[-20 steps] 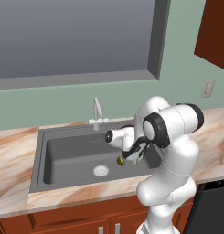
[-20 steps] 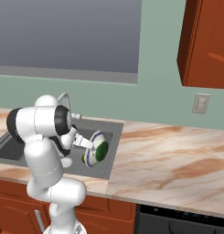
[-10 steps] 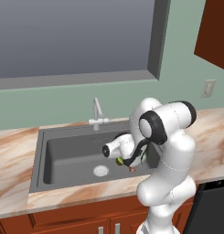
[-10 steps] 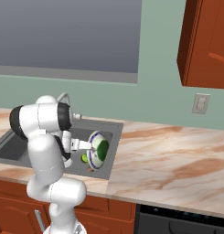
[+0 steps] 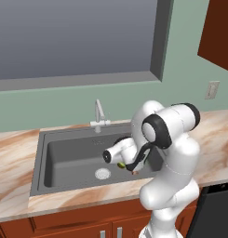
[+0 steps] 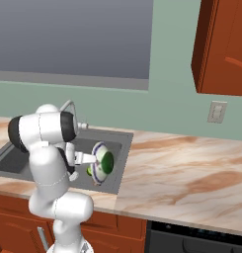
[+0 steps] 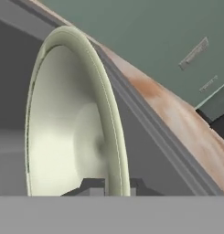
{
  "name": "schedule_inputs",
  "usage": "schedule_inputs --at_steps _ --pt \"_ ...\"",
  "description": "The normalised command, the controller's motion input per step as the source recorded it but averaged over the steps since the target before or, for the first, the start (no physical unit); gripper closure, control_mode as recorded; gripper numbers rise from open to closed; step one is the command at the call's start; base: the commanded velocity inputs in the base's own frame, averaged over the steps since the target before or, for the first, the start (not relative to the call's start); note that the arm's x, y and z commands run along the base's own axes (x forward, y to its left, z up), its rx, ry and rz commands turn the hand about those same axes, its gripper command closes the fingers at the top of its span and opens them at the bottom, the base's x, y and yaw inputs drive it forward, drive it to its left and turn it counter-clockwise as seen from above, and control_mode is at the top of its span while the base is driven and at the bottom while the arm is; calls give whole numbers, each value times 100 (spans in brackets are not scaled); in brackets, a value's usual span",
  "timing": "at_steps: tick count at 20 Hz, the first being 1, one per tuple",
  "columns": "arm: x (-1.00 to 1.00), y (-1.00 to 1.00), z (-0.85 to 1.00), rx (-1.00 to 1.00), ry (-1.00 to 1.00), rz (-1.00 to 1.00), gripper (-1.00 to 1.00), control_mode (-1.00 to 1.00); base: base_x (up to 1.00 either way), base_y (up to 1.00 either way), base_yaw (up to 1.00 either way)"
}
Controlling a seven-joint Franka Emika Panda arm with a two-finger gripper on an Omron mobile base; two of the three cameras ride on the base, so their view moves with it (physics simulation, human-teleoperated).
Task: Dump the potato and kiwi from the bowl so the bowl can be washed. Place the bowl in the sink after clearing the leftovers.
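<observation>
The gripper point(image 6: 91, 158), clamped on the rim of the bowl point(image 6: 100, 163), holds it tipped on edge over the sink point(image 6: 118, 148), mid-dump; next, probably lower it in.

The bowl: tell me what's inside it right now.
The bowl, gripped on edge over the sink, looks empty in the hand view.

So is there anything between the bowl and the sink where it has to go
The kiwi and potato lie in the sink under it. The gripper holds the bowl on edge over the right end of the sink; the basin floor around the drain looks bare.
</observation>
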Motion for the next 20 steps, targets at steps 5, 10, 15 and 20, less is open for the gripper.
schedule_inputs --at_steps 5,10,15,20 --pt "0 6 36 27 0 0 100 -100 0 0 0" --pt "1 0 46 24 4 0 100 -100 0 0 0" --pt "-1 0 26 25 9 0 100 -100 0 0 0" --pt "-1 0 12 41 11 0 100 -100 0 0 0"
